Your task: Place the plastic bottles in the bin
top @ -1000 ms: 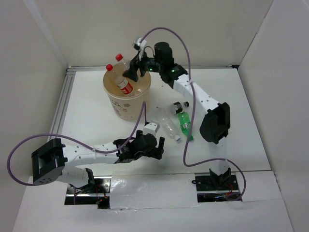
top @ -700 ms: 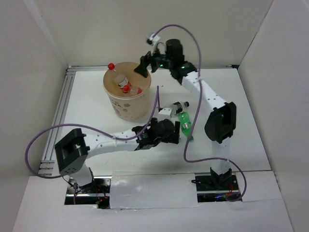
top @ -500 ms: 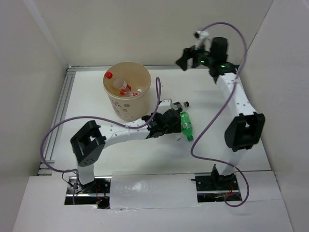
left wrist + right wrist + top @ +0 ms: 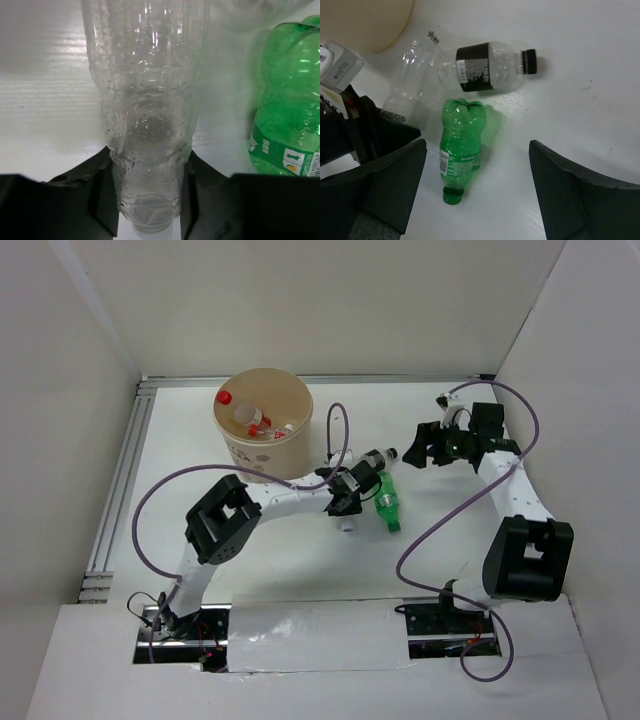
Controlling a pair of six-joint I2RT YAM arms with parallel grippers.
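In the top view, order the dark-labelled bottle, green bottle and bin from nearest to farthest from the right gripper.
From the right gripper:
1. dark-labelled bottle, just to its left.
2. green bottle, left and closer to the near side.
3. bin, far left.

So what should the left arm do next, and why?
Probably lift a little: the left tool is shut on the clear bottle, which seems to lie on the table beside the green bottle, and the bin stands apart.
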